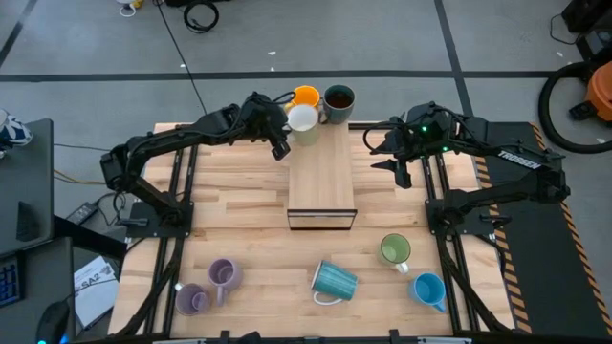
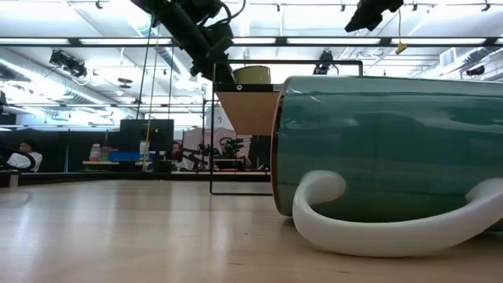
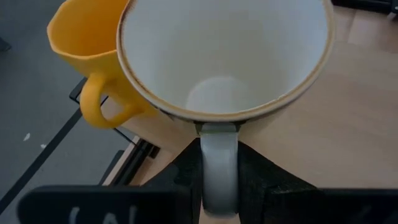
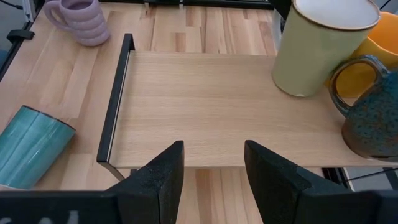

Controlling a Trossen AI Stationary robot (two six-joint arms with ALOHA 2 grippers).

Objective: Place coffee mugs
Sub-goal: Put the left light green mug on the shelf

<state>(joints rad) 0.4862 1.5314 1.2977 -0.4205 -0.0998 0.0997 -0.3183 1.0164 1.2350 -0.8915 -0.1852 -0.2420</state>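
My left gripper (image 1: pixel 280 143) is clamped on the handle of the pale mug (image 1: pixel 302 119), which sits upright at the far left corner of the raised shelf (image 1: pixel 322 177); in my left wrist view the handle (image 3: pixel 219 168) runs straight back between my fingers (image 3: pixel 180 177), so the mug lies directly ahead of the gripper with its mouth up. The orange mug (image 1: pixel 306 96) is just beyond it, touching or nearly so, and the dark mug (image 1: pixel 338 98) stands beside them on the far edge. I judge the coming move to be letting go and backing off along the handle's line, away from the orange mug. My right gripper (image 1: pixel 400 164) hovers right of the shelf, fingers apart and empty, looking across the bare board toward those three mugs. The other mugs are still on the table at the near side: two lilac mugs (image 1: pixel 222 274) on my left, the teal mug (image 1: pixel 335 281) on its side in the middle with its long axis level, the green mug (image 1: pixel 394 249) and blue mug (image 1: pixel 429 289) nearer my right arm. The only writing I can read is "TROSSEN" on my right arm (image 1: pixel 521 161).
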